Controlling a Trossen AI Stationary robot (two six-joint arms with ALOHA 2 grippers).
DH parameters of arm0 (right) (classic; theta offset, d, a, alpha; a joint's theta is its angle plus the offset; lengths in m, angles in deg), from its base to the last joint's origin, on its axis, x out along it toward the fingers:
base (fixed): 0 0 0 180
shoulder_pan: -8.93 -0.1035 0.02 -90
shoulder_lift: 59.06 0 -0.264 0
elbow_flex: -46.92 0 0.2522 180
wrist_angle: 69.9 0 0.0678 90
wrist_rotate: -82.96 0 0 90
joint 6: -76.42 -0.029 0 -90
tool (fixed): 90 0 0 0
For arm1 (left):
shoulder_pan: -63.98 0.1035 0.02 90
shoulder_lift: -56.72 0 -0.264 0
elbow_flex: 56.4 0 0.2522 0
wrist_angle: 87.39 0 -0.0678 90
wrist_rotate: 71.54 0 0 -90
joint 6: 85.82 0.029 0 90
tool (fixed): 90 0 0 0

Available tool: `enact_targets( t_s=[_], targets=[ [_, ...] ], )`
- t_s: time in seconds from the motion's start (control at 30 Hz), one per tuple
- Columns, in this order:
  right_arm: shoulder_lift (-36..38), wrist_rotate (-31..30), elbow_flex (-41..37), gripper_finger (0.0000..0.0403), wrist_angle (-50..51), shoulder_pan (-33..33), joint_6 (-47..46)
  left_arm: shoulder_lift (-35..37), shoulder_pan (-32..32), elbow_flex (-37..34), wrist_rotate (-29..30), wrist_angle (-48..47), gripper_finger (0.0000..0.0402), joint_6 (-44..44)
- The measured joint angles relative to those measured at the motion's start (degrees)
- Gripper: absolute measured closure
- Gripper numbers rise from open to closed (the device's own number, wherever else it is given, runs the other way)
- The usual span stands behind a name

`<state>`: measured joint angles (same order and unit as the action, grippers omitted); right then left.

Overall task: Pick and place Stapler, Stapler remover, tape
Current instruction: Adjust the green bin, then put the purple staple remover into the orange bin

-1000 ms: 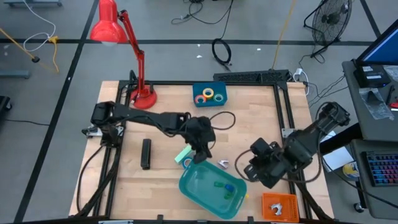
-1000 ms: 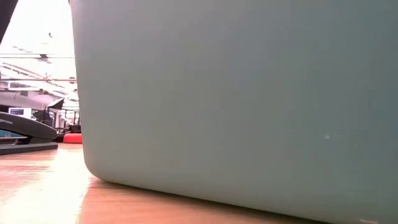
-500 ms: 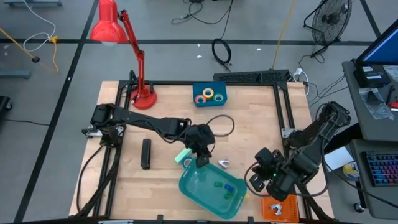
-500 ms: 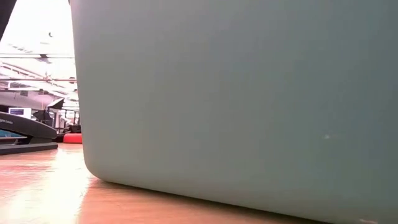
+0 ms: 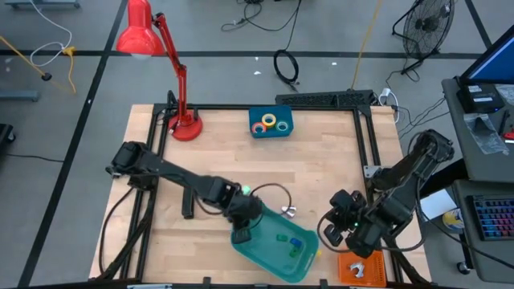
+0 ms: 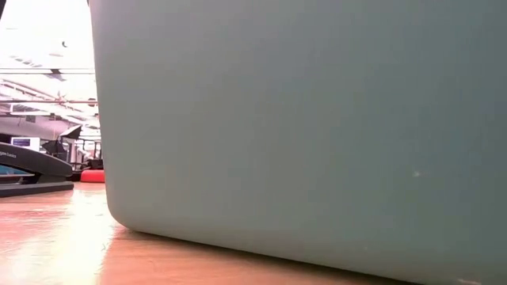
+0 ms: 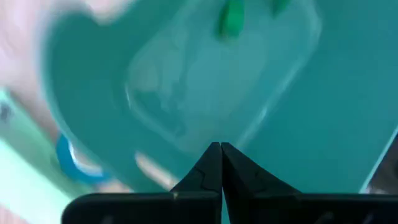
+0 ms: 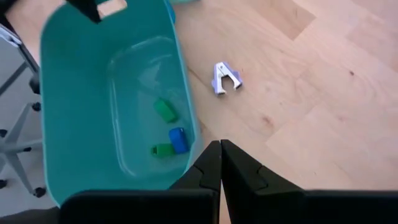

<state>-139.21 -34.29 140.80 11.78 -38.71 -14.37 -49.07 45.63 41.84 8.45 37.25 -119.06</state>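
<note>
Table (image 5: 321,152): light wood with a black frame around it; a red lamp (image 5: 183,120) stands at the far left corner
Teal bin (image 5: 261,257): big tub near the front edge of the table; small green and blue blocks (image 8: 171,138) lie inside it; in the low view its wall (image 6: 317,119) fills almost the whole picture
Left gripper (image 5: 243,229): reaches from the left side over the left end of the teal bin; its jaws are pressed together and hold nothing; in its wrist view the tips (image 7: 221,168) hang above the inside of the bin
Right gripper (image 5: 336,225): sits to the right of the bin; jaws closed tight and empty
Stapler (image 5: 188,198): black bar lying flat on the wood, left of the bin, beside the left arm
Blue tray (image 5: 271,122): at the far edge; the tape (image 5: 269,122) rolls sit inside it
Staple remover (image 8: 224,78): small silver and purple thing on the bare wood, just past the bin's far right side
</note>
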Motion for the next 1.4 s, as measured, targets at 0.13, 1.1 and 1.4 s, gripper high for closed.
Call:
enact_targets(
  t_s=[0.13,1.1,1.4],
  targets=[
    [1.9,-1.6,0.0,0.0403,0.4,0.0,1.6,0.0,-2.6,0.0,0.0,-3.5,0.04,-2.1],
    [7.7,1.2,-4.5,0.0403,5.4,5.0,8.5,8.1,-9.0,0.0,11.0,-9.4,0.0396,-13.1],
    [7.6,15.8,-18.7,0.0403,-16.6,7.1,23.6,15.3,3.7,0.0,25.3,-11.8,0.0391,-7.1]
  ],
)
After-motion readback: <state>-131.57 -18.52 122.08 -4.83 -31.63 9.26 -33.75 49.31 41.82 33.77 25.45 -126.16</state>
